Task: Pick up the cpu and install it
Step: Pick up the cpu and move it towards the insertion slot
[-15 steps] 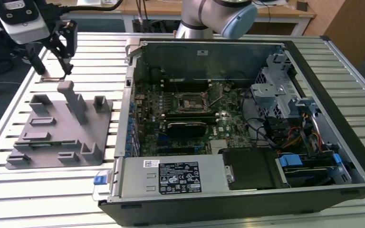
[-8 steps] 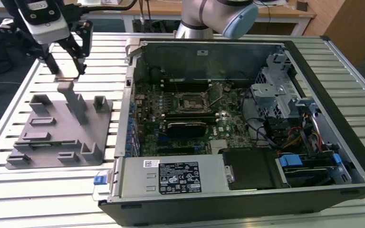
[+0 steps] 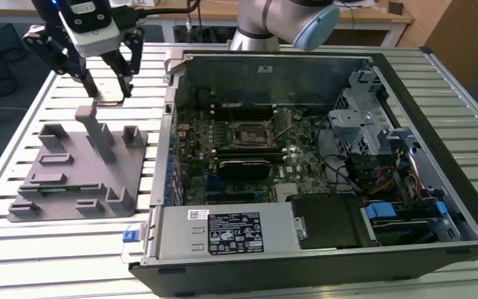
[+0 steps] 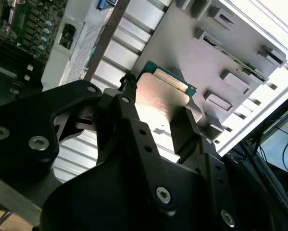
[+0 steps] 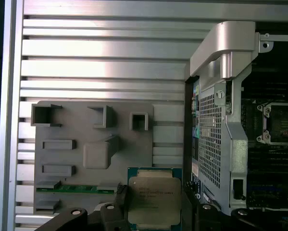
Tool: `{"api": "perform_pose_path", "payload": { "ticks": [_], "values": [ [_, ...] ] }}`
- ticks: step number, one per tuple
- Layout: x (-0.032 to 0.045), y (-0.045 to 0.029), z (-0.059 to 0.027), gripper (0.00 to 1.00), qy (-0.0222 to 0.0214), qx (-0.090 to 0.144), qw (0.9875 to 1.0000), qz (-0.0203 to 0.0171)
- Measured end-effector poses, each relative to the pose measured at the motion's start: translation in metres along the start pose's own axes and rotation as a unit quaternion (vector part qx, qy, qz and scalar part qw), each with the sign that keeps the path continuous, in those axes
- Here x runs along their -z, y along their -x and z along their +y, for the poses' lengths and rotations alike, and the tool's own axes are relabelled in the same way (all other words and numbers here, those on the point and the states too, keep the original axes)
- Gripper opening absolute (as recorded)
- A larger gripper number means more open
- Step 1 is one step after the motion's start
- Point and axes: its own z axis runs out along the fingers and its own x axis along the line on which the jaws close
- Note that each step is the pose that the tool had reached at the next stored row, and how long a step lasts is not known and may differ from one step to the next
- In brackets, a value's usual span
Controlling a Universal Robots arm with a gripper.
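With the gripper (image 3: 109, 93) clamped on the cpu (image 5: 153, 199) edges, carry level, clear of the fixture tray (image 3: 89, 169) post (image 3: 98, 134) at six o'clock in the exterior view.

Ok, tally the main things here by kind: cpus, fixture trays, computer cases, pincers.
cpu: 1, gripped in the pincer
grey fixture tray: 1
open computer case: 1
pincer: 1
Total: 4
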Motion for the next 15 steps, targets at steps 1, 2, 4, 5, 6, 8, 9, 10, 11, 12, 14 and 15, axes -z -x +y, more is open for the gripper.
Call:
{"api": "perform_pose_path", "payload": {
  "ticks": [1,2,4,5,6,8,9,10,11,12,14,15],
  "values": [
    [0.0000,0.0037,0.0000,0.53,0.0000,0.000,1.0000,0.0000],
    [0.0000,0.0073,0.0000,0.53,0.0001,0.000,1.0000,-0.0001],
    [0.0000,0.0146,-0.0001,0.53,0.0000,0.000,1.0000,0.0000],
    [0.0001,0.0184,-0.0002,0.53,0.0000,0.000,1.0000,0.0000],
    [0.0001,0.0221,-0.0002,0.53,0.0000,0.000,1.0000,0.0000],
    [0.0001,0.0294,-0.0003,0.53,0.0001,0.000,1.0000,-0.0001],
    [0.0001,0.0331,-0.0003,0.53,0.0001,0.000,1.0000,-0.0001],
    [0.0002,0.0369,-0.0003,0.53,0.0000,0.000,1.0000,-0.0001],
    [0.0002,0.0404,-0.0004,0.53,0.0000,0.000,1.0000,-0.0001],
    [0.0003,0.0441,-0.0004,0.53,0.0000,0.000,1.0000,0.0000],
    [0.0003,0.0517,-0.0005,0.53,0.0000,0.000,1.0000,-0.0001],
    [0.0003,0.0554,-0.0005,0.53,0.0001,0.000,1.0000,-0.0001]
  ]
}}
